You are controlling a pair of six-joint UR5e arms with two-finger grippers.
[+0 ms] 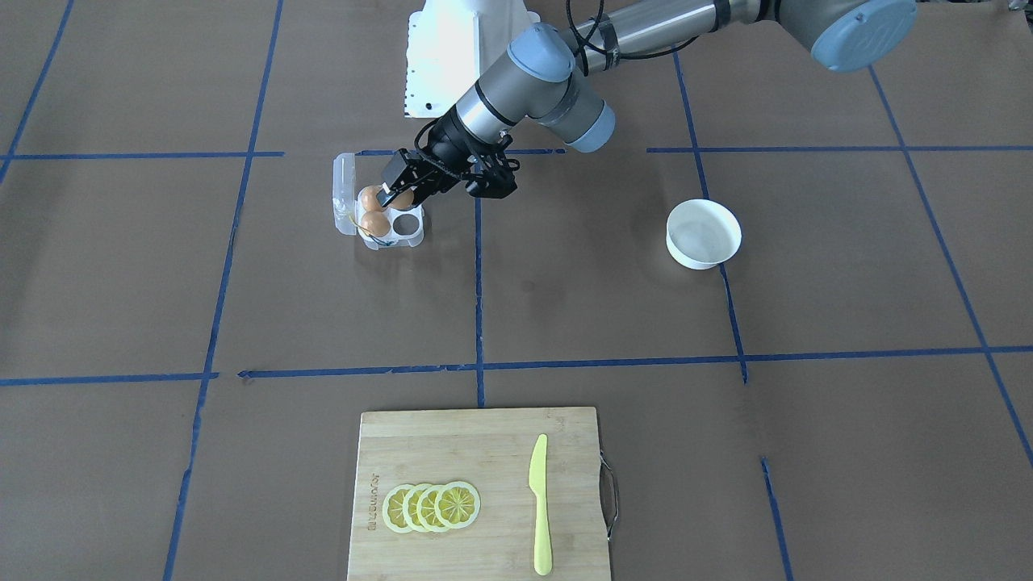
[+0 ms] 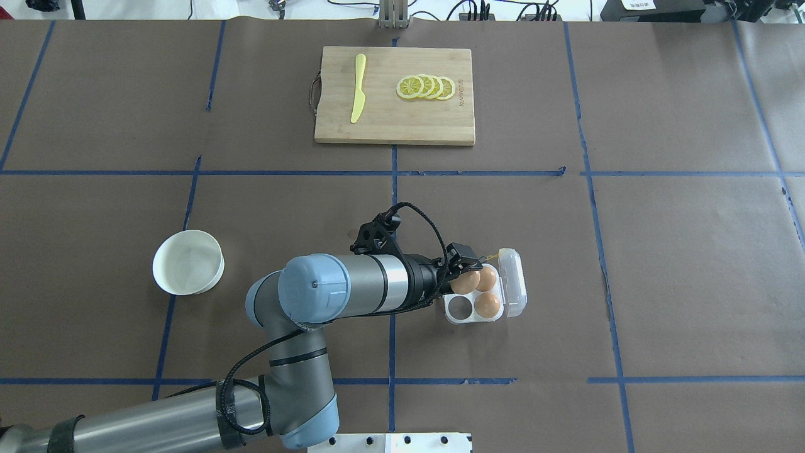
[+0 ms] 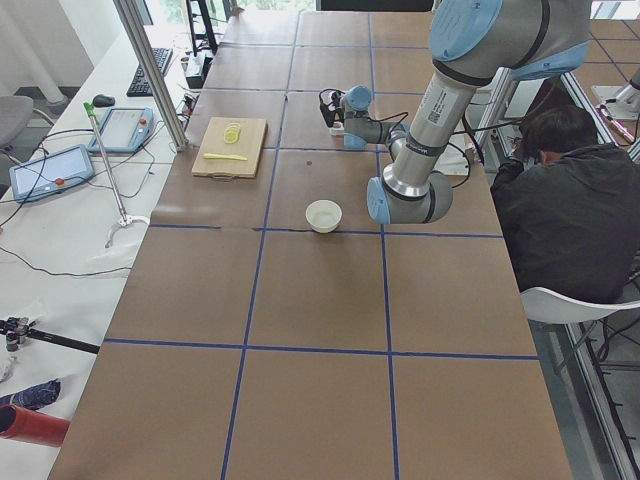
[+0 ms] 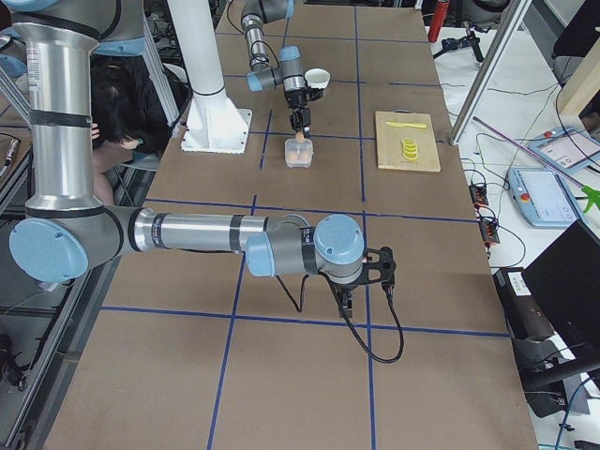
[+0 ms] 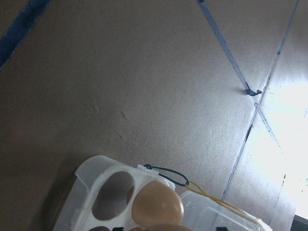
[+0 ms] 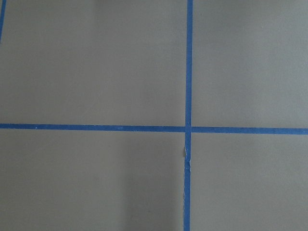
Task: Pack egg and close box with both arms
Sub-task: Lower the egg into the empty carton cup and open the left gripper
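Observation:
The clear egg box lies open near the robot's base, its lid folded back to the right. Two eggs sit in its right cups and one near cup is empty. My left gripper is low over the far left cup, shut on a third egg; the front view shows that gripper and egg too. The left wrist view shows the box, one whole egg and the edge of the held egg. My right gripper shows only in the exterior right view, over bare table; I cannot tell whether it is open or closed.
A white bowl stands left of the left arm. A wooden cutting board at the far side carries a yellow knife and lemon slices. A seated person is beside the table.

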